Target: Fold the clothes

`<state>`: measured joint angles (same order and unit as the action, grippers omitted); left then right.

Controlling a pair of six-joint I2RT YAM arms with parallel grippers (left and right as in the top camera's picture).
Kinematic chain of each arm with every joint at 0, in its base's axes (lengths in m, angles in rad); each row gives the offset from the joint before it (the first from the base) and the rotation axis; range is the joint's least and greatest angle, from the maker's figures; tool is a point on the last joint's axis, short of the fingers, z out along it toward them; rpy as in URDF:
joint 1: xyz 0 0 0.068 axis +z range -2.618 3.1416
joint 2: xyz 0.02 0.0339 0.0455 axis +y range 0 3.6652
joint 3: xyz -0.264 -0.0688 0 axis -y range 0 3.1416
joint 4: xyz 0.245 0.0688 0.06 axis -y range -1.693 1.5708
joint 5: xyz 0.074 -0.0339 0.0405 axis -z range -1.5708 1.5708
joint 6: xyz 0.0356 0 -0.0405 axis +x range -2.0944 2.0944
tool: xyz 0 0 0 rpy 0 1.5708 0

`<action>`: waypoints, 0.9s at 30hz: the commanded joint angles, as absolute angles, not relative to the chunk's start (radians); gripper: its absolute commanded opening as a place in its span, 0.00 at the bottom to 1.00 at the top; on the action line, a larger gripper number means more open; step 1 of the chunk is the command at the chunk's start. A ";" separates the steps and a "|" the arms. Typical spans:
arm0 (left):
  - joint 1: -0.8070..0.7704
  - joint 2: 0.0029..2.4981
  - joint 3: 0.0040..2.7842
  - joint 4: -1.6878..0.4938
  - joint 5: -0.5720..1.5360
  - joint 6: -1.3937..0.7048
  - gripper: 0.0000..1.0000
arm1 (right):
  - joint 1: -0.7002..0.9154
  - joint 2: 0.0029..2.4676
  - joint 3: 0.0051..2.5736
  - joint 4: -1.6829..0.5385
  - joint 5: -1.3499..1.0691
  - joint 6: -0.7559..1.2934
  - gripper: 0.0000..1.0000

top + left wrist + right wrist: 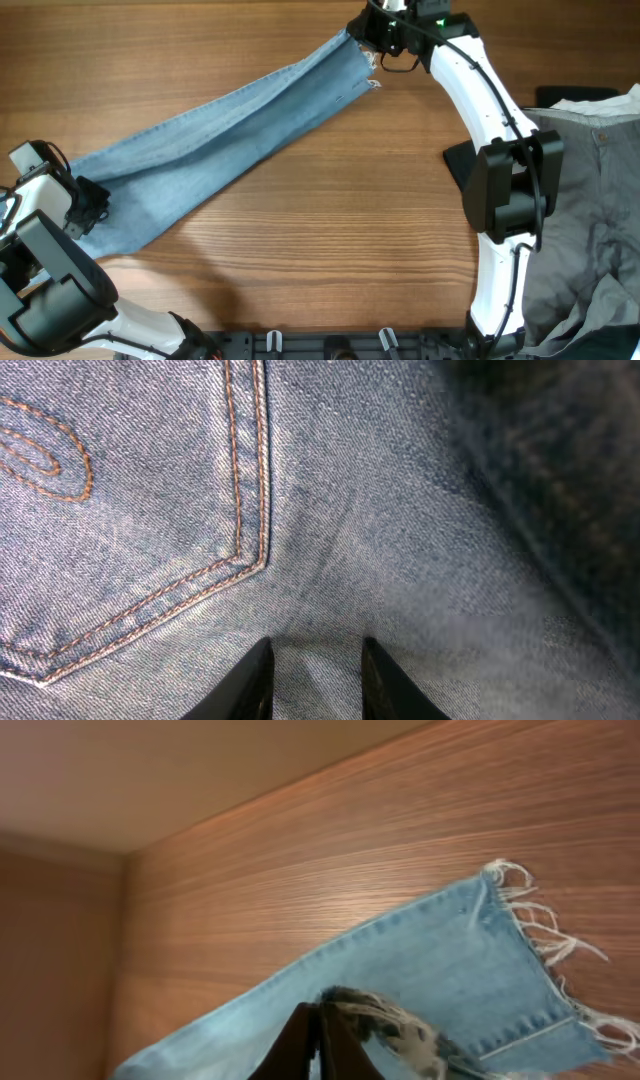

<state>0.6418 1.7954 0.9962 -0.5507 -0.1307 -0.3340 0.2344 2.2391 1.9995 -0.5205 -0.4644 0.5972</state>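
- Stretching the jeans (230,130) between both arms, the pair lies in a long diagonal band across the table (350,240), from the near-left corner up to the far edge.
- The left gripper (88,205) is at the waist end by the left edge. Its fingers (250,685) are narrowly apart with denim pinched between them, just beside a back pocket (120,510).
- The right gripper (372,45) is starting to open at the leg end at the far edge, beside the frayed hem (545,935).
- Holding opposite ends likely kept the cloth taut and flat, ready for folding.
- Grey trousers (590,200) are heaped at the right edge, well apart.
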 commanded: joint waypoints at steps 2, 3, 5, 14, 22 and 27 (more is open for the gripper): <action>0.625 1.837 0.976 -0.550 -0.071 -0.321 0.30 | 0.252 2.239 2.002 -0.524 -0.310 0.483 0.88; 0.625 1.837 0.976 -0.550 -0.071 -0.321 0.30 | 0.252 2.241 2.002 -0.543 -0.275 0.426 0.95; 0.625 1.837 0.976 -0.550 -0.071 -0.321 0.31 | 0.249 2.241 2.002 -0.608 -0.196 0.379 0.98; 0.625 1.835 0.977 -0.553 -0.067 -0.319 0.32 | 0.222 2.339 2.002 -0.742 -0.125 0.289 0.38; 0.625 1.827 0.977 -0.560 -0.041 -0.317 0.32 | 0.223 2.479 2.002 -0.688 -0.306 0.290 0.70; 0.625 1.827 0.977 -0.569 -0.041 -0.316 0.32 | 0.228 2.505 2.002 -0.674 -0.346 0.291 0.51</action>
<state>0.6422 1.7954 0.9966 -0.5549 -0.1184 -0.3340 0.2199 2.4546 2.0033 -0.6720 -0.2951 0.2886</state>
